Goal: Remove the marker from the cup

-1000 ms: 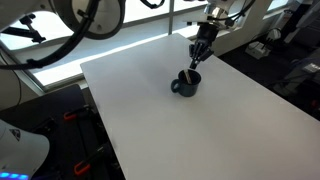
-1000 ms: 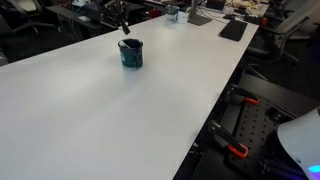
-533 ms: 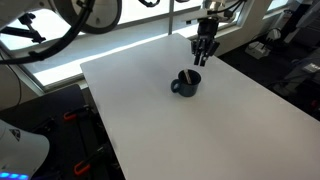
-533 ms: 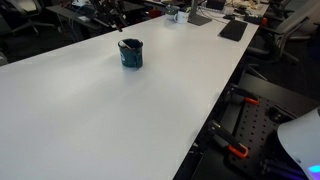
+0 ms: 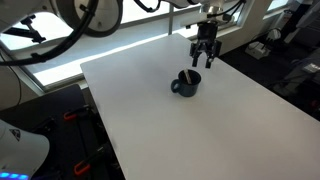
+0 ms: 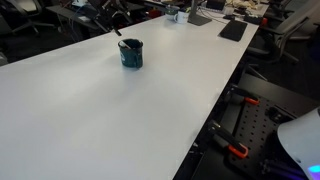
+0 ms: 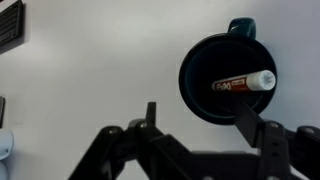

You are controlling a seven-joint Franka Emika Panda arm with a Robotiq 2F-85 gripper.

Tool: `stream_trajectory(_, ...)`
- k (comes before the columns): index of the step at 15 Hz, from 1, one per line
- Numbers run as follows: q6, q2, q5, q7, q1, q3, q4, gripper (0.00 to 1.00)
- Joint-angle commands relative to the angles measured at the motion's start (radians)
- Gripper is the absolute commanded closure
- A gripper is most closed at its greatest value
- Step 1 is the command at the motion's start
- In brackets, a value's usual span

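The cup [image 5: 187, 85] is a squat dark mug standing on the white table [image 5: 200, 135] toward its far side, also seen as the cup [image 6: 131, 54]. The marker [image 7: 243, 83], reddish with a pale cap, lies inside the cup [image 7: 205, 55], leaning against its wall. In an exterior view the marker [image 5: 187, 77] pokes up at the rim. My gripper [image 5: 205, 57] hangs above and just behind the cup, open, nothing between its fingers. From the wrist, the gripper [image 7: 200, 122] shows one finger over bare table and one over the cup's edge.
A dark flat item [image 6: 232, 30] and small objects lie at the table's far end. Chairs and equipment stand around the table edges. A dark object [image 7: 10, 25] sits at the wrist view's upper left.
The gripper has risen from the cup's rim and opened its jaws. The marker stays in the cup, which has not moved.
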Motion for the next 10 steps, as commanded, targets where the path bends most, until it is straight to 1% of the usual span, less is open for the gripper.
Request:
stream_trajectory(1,0.019,0.009,-0.047,-0.035,0.016,-0.018,0.002,0.00)
stream_trajectory(3,0.030,0.010,-0.058,-0.037,0.015,-0.010,0.001,0.00)
stream_trajectory(5,0.039,0.001,-0.008,0.004,-0.011,0.022,0.004,0.00)
stream_trajectory(10,0.060,-0.003,0.072,0.035,-0.051,0.057,0.004,0.00)
